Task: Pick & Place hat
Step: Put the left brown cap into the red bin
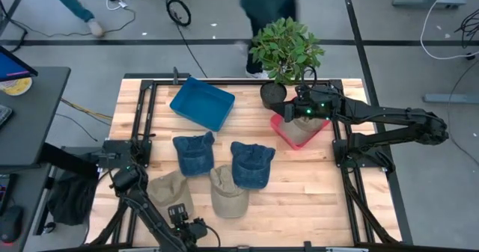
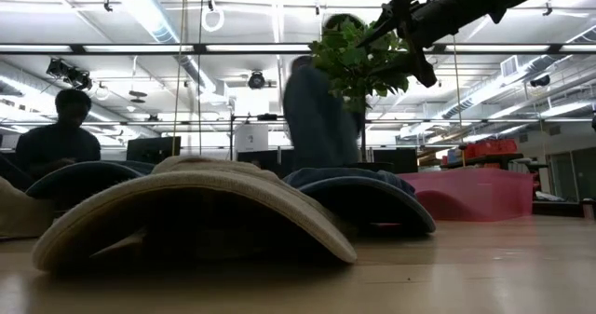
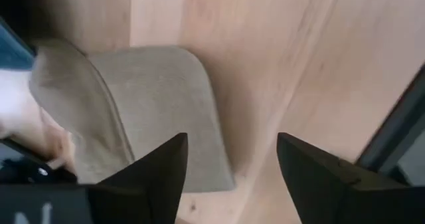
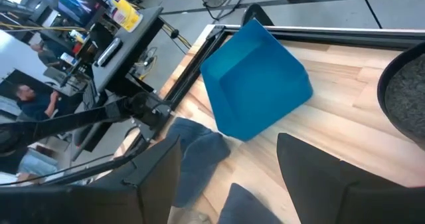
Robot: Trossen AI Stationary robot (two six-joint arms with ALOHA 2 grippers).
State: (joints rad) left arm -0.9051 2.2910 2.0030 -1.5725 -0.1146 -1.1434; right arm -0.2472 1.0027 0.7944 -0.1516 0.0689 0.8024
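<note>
A: Where do your hats lie on the counter (image 1: 314, 185)?

B: You have four of them out on the wood. Two denim-blue hats sit mid-counter: the left blue hat (image 1: 194, 153) and the right blue hat (image 1: 251, 164), near each other but apart. In front of them lie two tan ones: the left tan hat (image 1: 169, 190) near your left arm, and the middle tan hat (image 1: 227, 191), whose crown touches the right blue hat's front edge. A further tan hat (image 1: 301, 129) lies inside the pink bin (image 1: 281, 129) on the right side.

A: And your left pincer?

B: Your left pincer (image 3: 229, 164) is at the near edge of the counter, fingers spread wide with nothing between them. In the left wrist view a tan hat lies on the wood just beyond the fingertips, not touched by them.

A: The right one?

B: Your right pincer (image 1: 278, 111) hovers above the far edge of the pink bin, beside the potted plant (image 1: 287, 51). Its fingers stand wide apart and empty. It faces the blue bin (image 1: 202, 102), which is upright on the far left part of the counter.

A: Anyone nearby?

B: A person stands beyond the far edge, behind the plant.
</note>
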